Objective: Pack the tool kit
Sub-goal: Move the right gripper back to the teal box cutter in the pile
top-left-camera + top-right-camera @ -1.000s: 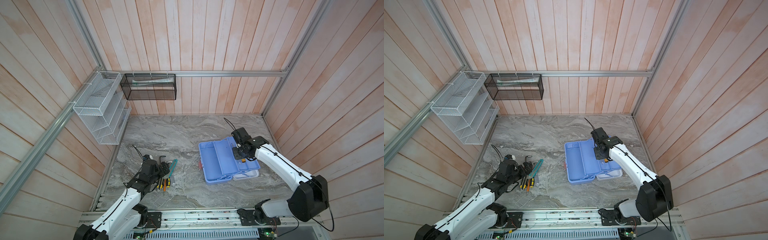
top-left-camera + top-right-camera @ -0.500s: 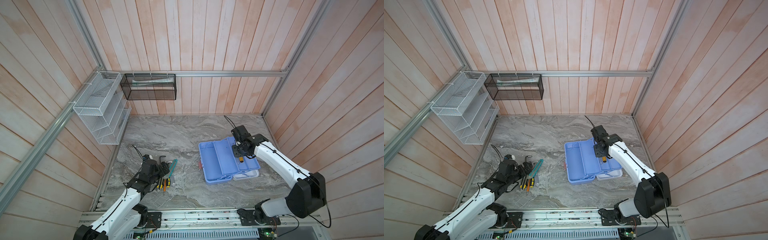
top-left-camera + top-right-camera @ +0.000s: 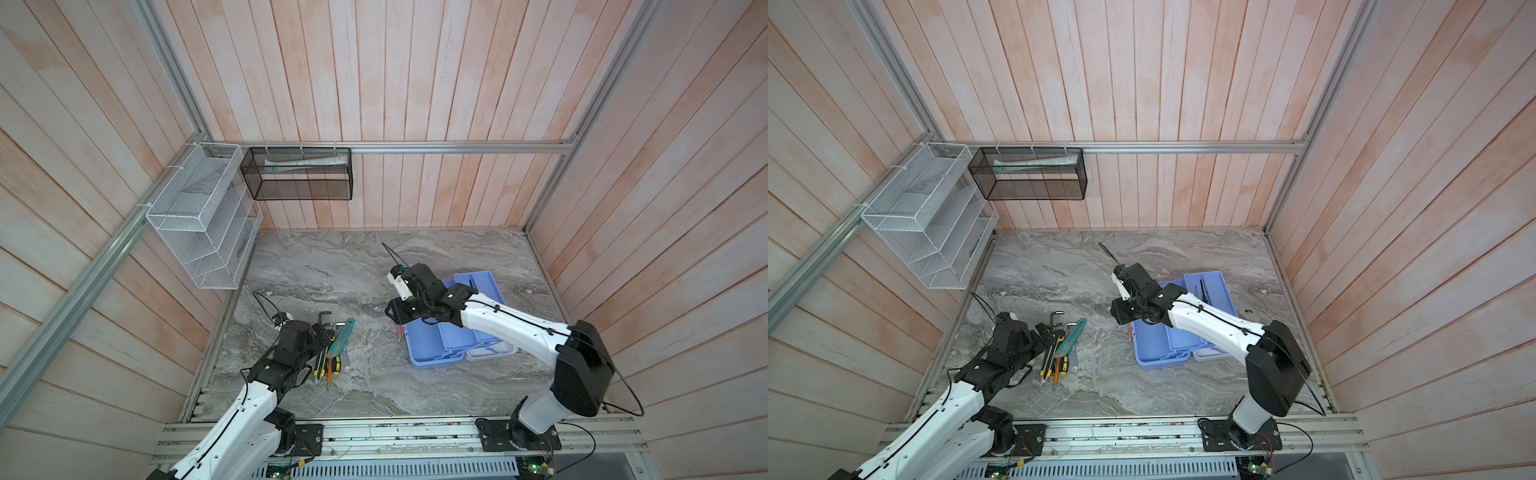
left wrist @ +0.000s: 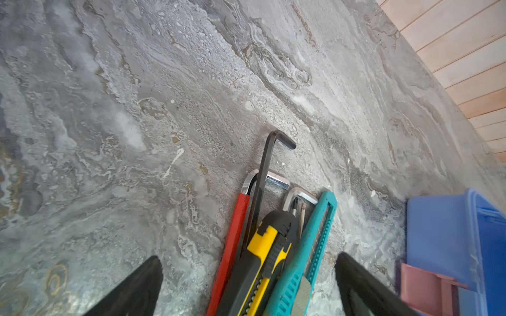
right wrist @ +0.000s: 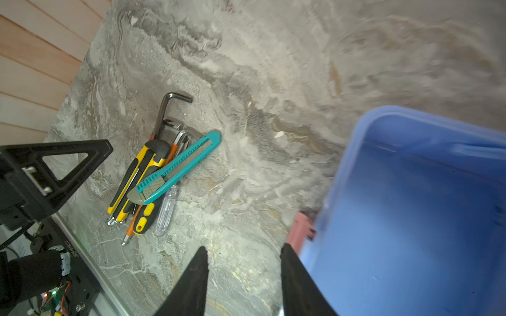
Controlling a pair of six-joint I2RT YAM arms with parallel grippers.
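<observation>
The tool kit's open light blue box [image 3: 432, 345] [image 3: 1154, 349] lies at the right of the table, its tray [image 3: 478, 286] to its right and a pink latch [image 5: 299, 228] on its left wall. The loose tools [image 3: 332, 345] [image 3: 1063, 345] lie in a pile at the left: a teal utility knife [image 4: 309, 246], a yellow-black knife [image 4: 265, 246] and hex keys [image 4: 262, 169]. My left gripper [image 3: 322, 332] [image 4: 247, 276] is open, its fingers straddling the pile's near end. My right gripper [image 3: 392, 311] [image 5: 243, 254] is open and empty, above the table beside the box's left edge.
A white wire basket [image 3: 199, 224] hangs on the left wall and a black mesh basket [image 3: 297, 174] on the back wall. Bare marble table [image 3: 332, 266] lies behind the tools and between the pile and the box. Wooden walls close three sides.
My right gripper has opened and swung left, from over the tray to the box's left edge. The left arm and the tool pile have not moved.
</observation>
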